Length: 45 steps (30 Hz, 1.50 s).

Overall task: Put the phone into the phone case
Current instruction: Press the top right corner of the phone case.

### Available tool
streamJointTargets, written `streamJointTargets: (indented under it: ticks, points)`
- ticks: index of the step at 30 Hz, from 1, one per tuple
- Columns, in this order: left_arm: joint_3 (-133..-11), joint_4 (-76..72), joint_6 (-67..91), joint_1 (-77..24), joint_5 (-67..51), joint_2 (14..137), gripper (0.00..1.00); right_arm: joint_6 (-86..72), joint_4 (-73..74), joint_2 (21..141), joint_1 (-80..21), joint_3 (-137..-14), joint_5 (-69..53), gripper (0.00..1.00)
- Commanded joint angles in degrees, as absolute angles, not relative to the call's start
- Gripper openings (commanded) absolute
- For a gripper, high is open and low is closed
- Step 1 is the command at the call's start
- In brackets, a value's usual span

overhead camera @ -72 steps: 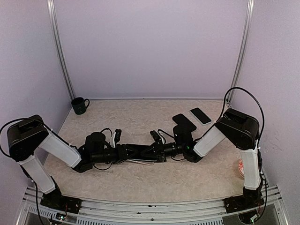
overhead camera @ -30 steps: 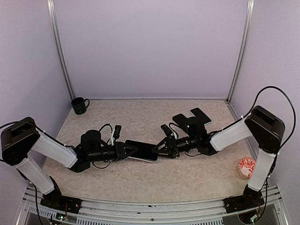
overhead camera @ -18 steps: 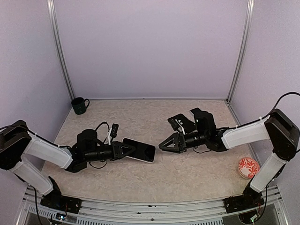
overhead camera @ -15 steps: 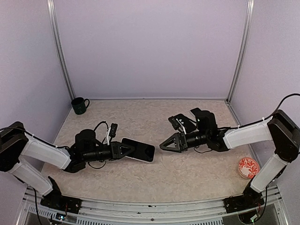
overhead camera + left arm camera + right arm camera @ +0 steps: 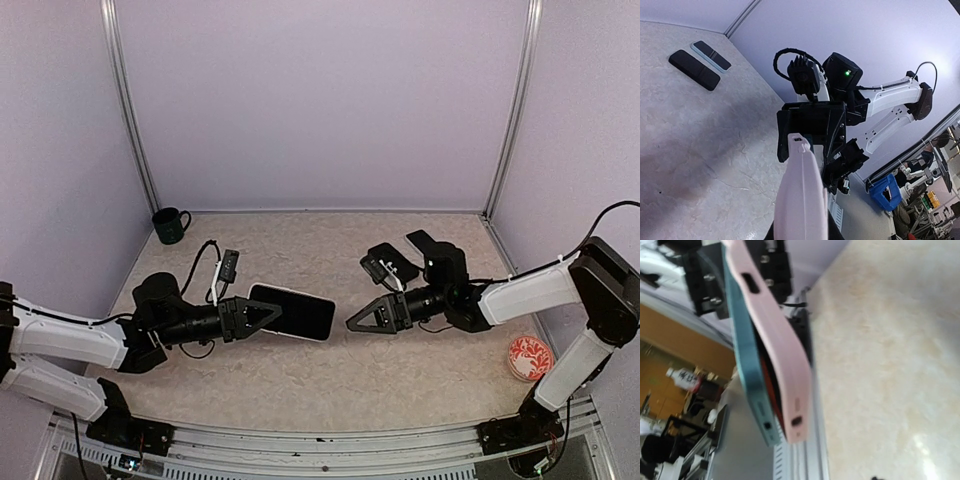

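The phone (image 5: 297, 313), dark screen up, hangs over the table's middle in its pale pink phone case, with my left gripper (image 5: 258, 314) shut on its left end. The right wrist view shows them edge-on: the teal phone (image 5: 746, 365) lies against the pink case (image 5: 777, 340), and a gap with an orange lining shows at the near end. In the left wrist view the case's edge (image 5: 801, 195) rises from my jaws. My right gripper (image 5: 358, 320) stands open and empty, a short way right of the phone and facing it. Its fingers are out of the right wrist view.
A dark green mug (image 5: 170, 225) stands at the back left corner. A black slab (image 5: 393, 258) and a second phone (image 5: 420, 240) lie on the table behind my right arm. A red patterned dish (image 5: 528, 358) sits near the right edge.
My right gripper has let go of the phone and drawn back to the right. My left arm has pulled left and lifted the cased phone off the table.
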<state>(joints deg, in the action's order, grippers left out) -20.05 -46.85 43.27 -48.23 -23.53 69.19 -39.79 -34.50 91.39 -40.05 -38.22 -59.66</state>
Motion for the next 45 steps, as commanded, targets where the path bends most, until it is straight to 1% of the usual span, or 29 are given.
streamJointTargets:
  ticks: [1,7,14,17,19,22,26,31,39,40,43,45]
  points:
    - [-19.6,-53.6,42.2,-49.1,-26.8,67.2,0.00,-39.6,-43.2,89.6,-40.5,-37.5,-64.8,0.58]
    - [-18.4,-62.1,45.5,-49.8,-30.5,69.1,0.00,-38.4,-43.5,89.6,-42.7,-39.8,-66.1,0.58]
    - [-19.5,-64.4,46.1,-50.9,-32.0,71.7,0.00,-36.7,-42.3,89.5,-44.4,-41.4,-66.0,0.58]
    - [-19.7,-64.4,46.1,-51.1,-31.7,72.4,0.00,-36.8,-42.3,89.4,-45.2,-42.1,-66.4,0.55]
    - [-19.7,-64.5,46.1,-51.1,-31.4,72.8,0.00,-36.8,-42.1,89.3,-45.8,-42.5,-66.9,0.51]
    - [-19.8,-64.5,46.0,-51.1,-31.1,72.9,0.00,-36.6,-41.1,89.3,-46.5,-43.1,-67.9,0.41]
    - [-19.8,-64.4,46.0,-51.1,-30.9,73.0,0.00,-36.0,-40.4,89.0,-46.9,-43.2,-68.6,0.30]
    - [-20.1,-64.3,46.1,-51.1,-30.7,73.2,0.00,-36.1,-40.1,88.5,-47.2,-43.1,-69.1,0.18]
    - [-20.9,-61.5,45.4,-51.1,-29.4,73.4,0.00,-36.3,-38.2,87.9,-47.2,-43.9,-67.6,0.02]
    - [-21.1,-61.0,45.2,-51.1,-29.2,73.5,0.00,-36.2,-37.6,87.8,-47.3,-44.1,-67.2,0.00]
    - [-21.4,-58.9,44.5,-51.1,-28.2,73.6,0.05,-35.4,-35.1,87.7,-47.3,-44.7,-65.7,0.00]
    - [-21.7,-57.6,44.0,-51.1,-27.7,73.6,0.06,-34.8,-33.5,87.6,-47.3,-45.3,-64.7,0.00]
